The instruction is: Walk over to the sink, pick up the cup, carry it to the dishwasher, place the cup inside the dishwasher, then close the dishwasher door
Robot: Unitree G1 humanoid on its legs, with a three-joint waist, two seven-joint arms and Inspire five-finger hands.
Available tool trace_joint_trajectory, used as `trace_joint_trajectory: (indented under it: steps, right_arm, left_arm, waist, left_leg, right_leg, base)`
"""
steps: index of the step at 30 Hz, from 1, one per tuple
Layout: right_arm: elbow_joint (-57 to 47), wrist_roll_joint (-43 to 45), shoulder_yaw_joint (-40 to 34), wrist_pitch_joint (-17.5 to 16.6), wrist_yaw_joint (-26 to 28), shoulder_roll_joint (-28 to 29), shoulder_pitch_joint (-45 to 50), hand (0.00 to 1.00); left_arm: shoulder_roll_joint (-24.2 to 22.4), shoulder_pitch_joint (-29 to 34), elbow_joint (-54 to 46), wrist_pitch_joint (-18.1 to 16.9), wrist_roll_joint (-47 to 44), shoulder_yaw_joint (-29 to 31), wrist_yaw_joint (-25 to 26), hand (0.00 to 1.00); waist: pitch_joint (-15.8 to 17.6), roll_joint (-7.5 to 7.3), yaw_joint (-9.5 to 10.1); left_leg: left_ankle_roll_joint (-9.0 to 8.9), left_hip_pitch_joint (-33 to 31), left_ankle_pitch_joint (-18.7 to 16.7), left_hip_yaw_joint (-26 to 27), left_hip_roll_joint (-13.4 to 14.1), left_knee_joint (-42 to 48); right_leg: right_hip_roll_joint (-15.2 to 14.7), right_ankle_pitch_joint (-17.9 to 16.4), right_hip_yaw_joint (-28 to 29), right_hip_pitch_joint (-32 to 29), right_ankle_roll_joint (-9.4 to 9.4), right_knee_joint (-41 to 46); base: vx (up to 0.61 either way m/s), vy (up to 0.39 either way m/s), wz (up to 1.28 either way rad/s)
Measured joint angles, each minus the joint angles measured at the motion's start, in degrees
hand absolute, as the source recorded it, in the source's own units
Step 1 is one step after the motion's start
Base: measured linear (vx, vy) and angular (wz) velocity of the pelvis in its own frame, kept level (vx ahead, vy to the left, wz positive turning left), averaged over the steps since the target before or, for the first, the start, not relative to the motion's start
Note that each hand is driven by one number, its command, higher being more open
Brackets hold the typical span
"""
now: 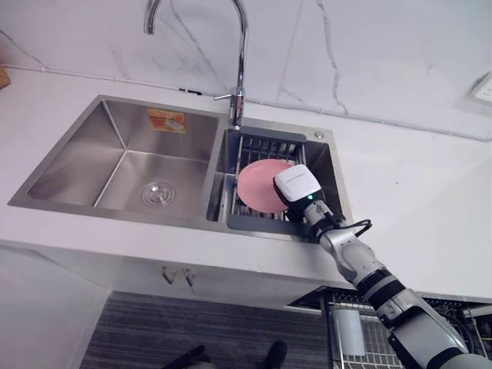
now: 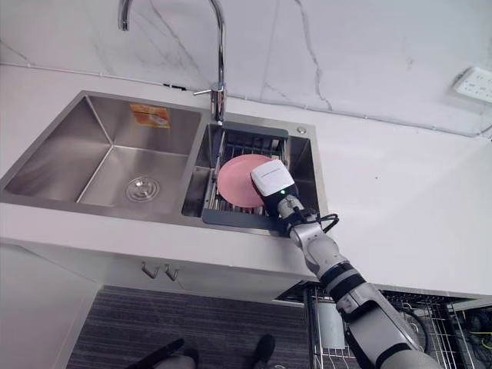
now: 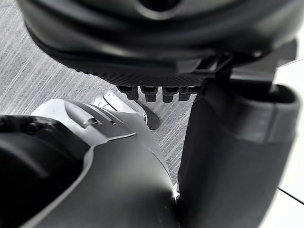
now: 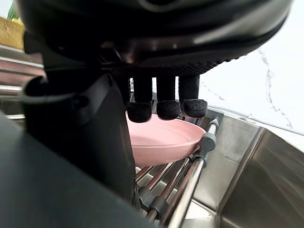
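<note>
The task's thing here is a shallow pink dish, not a cup by its shape. It lies right under my right hand, a little tilted on a dark drain rack in the smaller basin of the sink. My right hand hangs over the dish's near edge, white back upward. From the wrist, my fingers reach out straight and apart from the thumb. Their tips are just above the dish's rim, and I cannot tell whether they touch it. The thumb stands off to one side of the dish, and nothing is gripped between it and the fingers.

The rack's bars run beneath the dish and past my fingertips. Beyond my hand, at the back of the basin, the faucet rises and arches over. To the left of my hand lies the larger basin, with a round drain in its bottom and an orange sticker on its far wall. The white tabletop spreads out to the right of my hand and all round the sink. Behind my forearm and lower down, the wire basket of the open dishwasher shows.

My left hand hangs low over the grey striped floor, fingers loose and holding nothing.
</note>
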Motion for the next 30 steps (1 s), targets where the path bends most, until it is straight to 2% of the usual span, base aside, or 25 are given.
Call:
trace_joint_trajectory:
  steps: [8,14,20,24,28,29,30]
  right_arm:
    - [0.18,8.08,-1.45,-1.47,-4.04,-0.41,0.36,0.0]
    - [-0.07,13.13,-3.73,-3.39,-5.17,-1.44,0.78,0.0]
    - [-4.29,15.9,-10.52,-3.24,-11.53,-3.88,1.29,0.0]
    - [-7.89,19.14,-16.49,-2.76,-16.4,-5.75,1.22,0.0]
    - [-8.96,22.1,-19.22,-2.75,-18.36,-6.2,1.1,0.0]
    - [-9.09,23.16,-19.35,-2.78,-18.4,-6.45,1.1,1.0]
    - [-9.13,23.93,-19.66,-2.91,-18.38,-6.44,1.1,1.0]
  left_arm:
    - [-0.05,0.24,0.97,-1.15,0.01,0.16,-0.25,1.0]
    - [-0.72,0.31,1.17,-1.44,0.01,0.43,-0.91,1.0]
    - [-2.25,1.08,1.32,-2.4,0.03,0.64,-1.21,1.0]
    - [-2.44,1.57,1.49,-3.07,0.11,0.66,-1.21,1.0]
    - [-2.46,1.82,1.91,-3.46,0.14,0.63,-1.19,1.0]
    - [-2.47,1.87,1.92,-3.46,0.16,0.61,-1.19,1.0]
    - [-2.53,1.91,1.98,-3.46,0.17,0.6,-1.2,1.0]
  waist:
    - [0.22,0.45,-1.34]
    - [0.48,1.97,-1.57]
    - [0.14,4.31,-1.69]
    - [0.03,4.47,-2.52]
    - [-0.16,4.7,-3.04]
    - [-0.25,4.83,-3.18]
    - [-0.32,4.96,-3.28]
  left_leg:
    - [0.01,-0.01,0.0,0.29,-0.03,-0.01]
    - [0.01,0.06,0.0,0.33,-0.04,0.15]
    - [0.01,0.24,0.0,0.33,-0.02,0.01]
    - [0.01,0.69,0.0,0.53,-0.02,-0.32]
    - [0.01,1.25,0.0,1.15,-0.02,-0.69]
    - [0.01,1.4,0.0,1.35,-0.01,-0.8]
    - [0.01,1.52,0.0,1.63,0.01,-0.88]
  right_leg:
    - [0.02,0.04,0.44,-0.29,0.02,-0.01]
    - [0.03,0.06,0.56,-0.29,0.01,-0.01]
    - [0.03,0.06,0.57,-0.26,0.01,-0.02]
    - [0.03,0.09,0.67,-0.1,0.04,-0.02]
    - [0.06,0.1,1.2,-0.04,0.06,-0.02]
    - [0.08,0.11,1.38,-0.03,0.07,-0.02]
    - [0.11,0.11,1.53,-0.03,0.07,-0.02]
  base:
    - [0.0,0.0,-0.01]
    - [0.0,0.0,0.0]
    - [0.0,0.0,0.0]
    - [0.0,0.0,-0.01]
    - [0.0,0.007,-0.08]
    - [0.01,0.02,-0.08]
    - [0.0,0.019,-0.07]
